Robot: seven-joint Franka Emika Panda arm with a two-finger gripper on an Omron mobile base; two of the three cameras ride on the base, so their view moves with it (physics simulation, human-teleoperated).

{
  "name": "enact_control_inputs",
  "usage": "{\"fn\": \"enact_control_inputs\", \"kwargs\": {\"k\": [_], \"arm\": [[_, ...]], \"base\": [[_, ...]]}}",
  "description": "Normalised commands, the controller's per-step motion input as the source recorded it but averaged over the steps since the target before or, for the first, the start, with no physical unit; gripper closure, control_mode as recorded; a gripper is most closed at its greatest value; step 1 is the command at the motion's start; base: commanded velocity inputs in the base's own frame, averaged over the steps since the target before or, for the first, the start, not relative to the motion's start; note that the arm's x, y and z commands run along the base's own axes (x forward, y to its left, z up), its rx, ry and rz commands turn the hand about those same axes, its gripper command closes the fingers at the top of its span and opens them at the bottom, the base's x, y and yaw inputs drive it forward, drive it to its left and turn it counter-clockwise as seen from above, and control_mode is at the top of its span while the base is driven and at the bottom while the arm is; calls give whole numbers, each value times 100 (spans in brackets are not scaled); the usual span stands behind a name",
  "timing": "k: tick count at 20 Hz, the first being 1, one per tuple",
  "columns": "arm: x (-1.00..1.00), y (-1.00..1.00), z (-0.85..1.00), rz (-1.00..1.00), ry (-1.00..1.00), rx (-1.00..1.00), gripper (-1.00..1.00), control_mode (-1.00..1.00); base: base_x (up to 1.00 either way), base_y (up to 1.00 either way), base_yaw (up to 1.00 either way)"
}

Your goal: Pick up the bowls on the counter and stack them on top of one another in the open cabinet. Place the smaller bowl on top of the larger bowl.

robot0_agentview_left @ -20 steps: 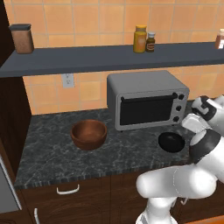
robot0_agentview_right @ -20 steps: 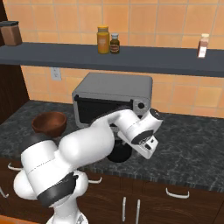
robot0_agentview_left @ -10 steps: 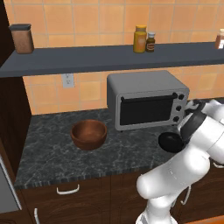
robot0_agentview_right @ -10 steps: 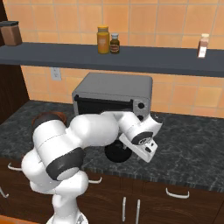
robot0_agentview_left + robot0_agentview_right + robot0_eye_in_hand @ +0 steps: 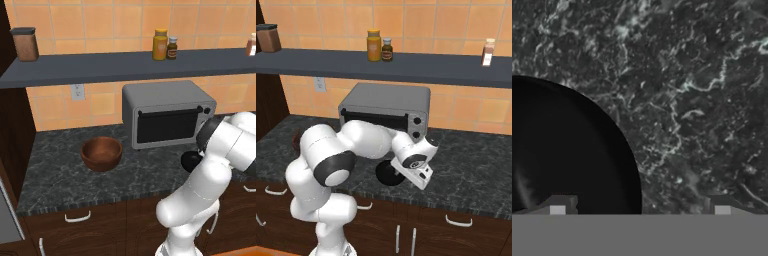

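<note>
**Hovering low over the black bowl's rim, fingers spread**

Looking straight down through my hand camera: my gripper (image 5: 640, 207) sits just above the counter (image 5: 702, 100), two finger tips (image 5: 558, 206) wide apart at the bottom edge. One tip is over the smaller bowl (image 5: 562, 150), the other over bare stone, so the bowl's rim lies between them. Nothing clamped; jaws spread, not gripping. Whether the tips touch the bowl I can't tell.

From the right base view my hand (image 5: 417, 167) is down beside the smaller bowl (image 5: 387, 172), which rests on the counter (image 5: 476, 165) in front of the toaster oven (image 5: 387, 112). In the left base view the same bowl (image 5: 191, 161) peeks out just left of my forearm, near the toaster oven's lower right corner.

The larger bowl (image 5: 101, 153) stands upright on the counter (image 5: 60, 175), left of the toaster oven (image 5: 167, 117), well apart from the black one.

Surface: dark speckled stone with pale veining, over dark brown drawer fronts with white handles (image 5: 460, 221).

Above: the open cabinet (image 5: 125, 66), a long slate-grey shelf board. On it, a brown canister (image 5: 25, 44) at the far left, a yellow jar (image 5: 160, 45) and a small dark jar (image 5: 172, 48) side by side, a small bottle (image 5: 487, 52) far right. Labels too small to read; no writing legible anywhere.

Back wall: orange tiles, a white outlet (image 5: 76, 92) under the shelf.
</note>
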Motion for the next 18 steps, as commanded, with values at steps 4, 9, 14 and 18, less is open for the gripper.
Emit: {"fn": "enact_control_inputs", "kwargs": {"k": [4,9,14,18], "arm": [[14,28,-31,0,1,-5,100,-100],[1,20,-19,0,0,-3,100,-100],[0,25,-16,0,0,-4,100,-100],[-3,19,0,0,0,-3,100,-100]], "base": [[0,0,0],[0,0,0],[0,0,0],[0,0,0]]}}
